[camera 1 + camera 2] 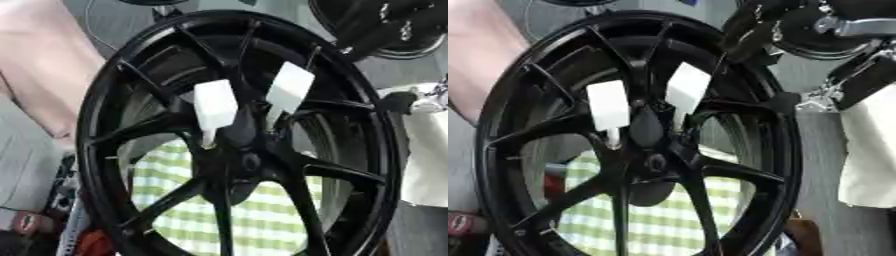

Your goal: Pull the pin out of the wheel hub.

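Observation:
A black spoked wheel hub (105, 150) lies flat and fills most of both views. Two white pins with flat block-shaped heads stick out of it near the centre. The left pin (215, 106) shows a thin shaft going down into the hub. The right pin (290, 89) leans slightly to the right. My right arm comes in from the upper right. A dark part of my right hand (786, 103) lies at the rim's right edge, apart from both pins. My left hand shows in neither view.
Green-and-white checked cloth (254, 210) shows through the lower spokes. White cloth (872, 150) hangs at the right, and a pink surface (39, 65) fills the upper left. Another round black part (411, 35) sits behind the wheel at the upper right.

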Robot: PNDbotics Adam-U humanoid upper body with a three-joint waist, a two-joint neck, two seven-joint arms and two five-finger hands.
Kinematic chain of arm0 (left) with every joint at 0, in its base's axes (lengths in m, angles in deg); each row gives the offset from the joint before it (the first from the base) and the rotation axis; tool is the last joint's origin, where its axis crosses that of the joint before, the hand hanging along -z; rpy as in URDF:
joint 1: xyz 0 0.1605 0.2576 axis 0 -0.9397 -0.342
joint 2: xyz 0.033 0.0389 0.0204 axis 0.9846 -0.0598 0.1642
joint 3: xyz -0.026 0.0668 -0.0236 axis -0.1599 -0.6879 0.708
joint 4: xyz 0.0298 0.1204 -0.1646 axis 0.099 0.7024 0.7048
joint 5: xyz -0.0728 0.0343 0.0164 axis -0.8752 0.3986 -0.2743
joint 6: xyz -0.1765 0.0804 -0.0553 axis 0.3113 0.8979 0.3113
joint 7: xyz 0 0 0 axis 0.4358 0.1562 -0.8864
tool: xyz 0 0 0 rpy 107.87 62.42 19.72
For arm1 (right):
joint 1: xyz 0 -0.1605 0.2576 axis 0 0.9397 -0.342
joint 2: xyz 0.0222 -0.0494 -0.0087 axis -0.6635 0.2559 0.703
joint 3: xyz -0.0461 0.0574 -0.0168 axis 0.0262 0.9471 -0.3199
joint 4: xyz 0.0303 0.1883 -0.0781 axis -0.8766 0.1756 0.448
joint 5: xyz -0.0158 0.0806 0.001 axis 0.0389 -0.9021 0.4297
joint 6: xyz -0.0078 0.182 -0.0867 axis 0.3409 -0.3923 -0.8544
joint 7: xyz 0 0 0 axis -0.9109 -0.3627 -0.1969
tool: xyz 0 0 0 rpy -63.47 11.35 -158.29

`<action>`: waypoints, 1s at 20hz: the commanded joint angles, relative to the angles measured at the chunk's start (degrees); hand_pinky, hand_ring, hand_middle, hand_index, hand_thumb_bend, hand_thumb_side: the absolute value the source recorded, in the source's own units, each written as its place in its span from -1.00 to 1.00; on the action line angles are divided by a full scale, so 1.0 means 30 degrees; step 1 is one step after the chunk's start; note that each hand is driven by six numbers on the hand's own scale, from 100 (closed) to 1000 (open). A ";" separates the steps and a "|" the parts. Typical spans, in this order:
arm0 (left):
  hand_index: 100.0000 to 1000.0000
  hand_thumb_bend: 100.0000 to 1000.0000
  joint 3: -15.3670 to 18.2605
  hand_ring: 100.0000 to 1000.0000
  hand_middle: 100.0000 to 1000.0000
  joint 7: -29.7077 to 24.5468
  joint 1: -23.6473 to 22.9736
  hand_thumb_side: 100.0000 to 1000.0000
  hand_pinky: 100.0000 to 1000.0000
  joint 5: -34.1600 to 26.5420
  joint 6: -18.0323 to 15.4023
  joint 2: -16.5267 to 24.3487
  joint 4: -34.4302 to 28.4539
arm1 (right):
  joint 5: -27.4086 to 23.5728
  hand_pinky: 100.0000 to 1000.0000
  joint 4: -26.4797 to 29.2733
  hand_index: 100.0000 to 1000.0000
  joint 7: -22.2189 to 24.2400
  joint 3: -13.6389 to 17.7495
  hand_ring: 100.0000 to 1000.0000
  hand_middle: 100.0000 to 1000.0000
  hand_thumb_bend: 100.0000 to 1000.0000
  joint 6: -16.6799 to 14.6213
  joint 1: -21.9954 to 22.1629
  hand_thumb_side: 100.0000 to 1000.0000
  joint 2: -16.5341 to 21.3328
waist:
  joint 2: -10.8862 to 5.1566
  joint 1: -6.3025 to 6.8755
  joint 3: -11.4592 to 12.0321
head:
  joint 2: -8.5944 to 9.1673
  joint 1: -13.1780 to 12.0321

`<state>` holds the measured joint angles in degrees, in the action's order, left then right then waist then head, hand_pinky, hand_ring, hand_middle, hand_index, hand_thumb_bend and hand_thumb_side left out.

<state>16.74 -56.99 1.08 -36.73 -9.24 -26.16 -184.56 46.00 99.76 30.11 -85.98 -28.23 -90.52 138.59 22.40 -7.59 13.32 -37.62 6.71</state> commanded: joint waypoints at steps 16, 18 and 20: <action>0.46 -1.00 -0.0027 0.21 0.04 -0.0032 0.0088 0.41 0.76 0.0239 0.0172 0.0344 -0.0287 | 0.0325 0.82 -0.2002 0.73 0.3032 -0.1785 0.82 0.68 -0.31 0.0384 -0.2926 -1.00 -0.1832 | -0.0351 -0.0256 0.0154 | -0.0048 0.0065; 0.46 -1.00 -0.0046 0.20 0.04 -0.0040 0.0111 0.41 0.76 0.0272 0.0200 0.0341 -0.0287 | 0.0376 0.82 -0.2236 0.73 0.3128 -0.1892 0.82 0.68 -0.31 0.0389 -0.3103 -1.00 -0.2020 | -0.0323 -0.0306 0.0167 | -0.0080 0.0053; 0.46 -1.00 -0.0051 0.20 0.04 -0.0043 0.0125 0.41 0.77 0.0310 0.0221 0.0335 -0.0287 | 0.0416 0.82 -0.2438 0.73 0.3194 -0.1993 0.82 0.68 -0.32 0.0386 -0.3227 -1.00 -0.2178 | -0.0292 -0.0353 0.0195 | -0.0118 0.0055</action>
<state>16.45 -57.14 1.07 -36.06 -8.76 -26.16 -184.55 47.26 92.78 35.37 -92.41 -22.98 -99.31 131.14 22.44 -9.05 13.86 -37.75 6.74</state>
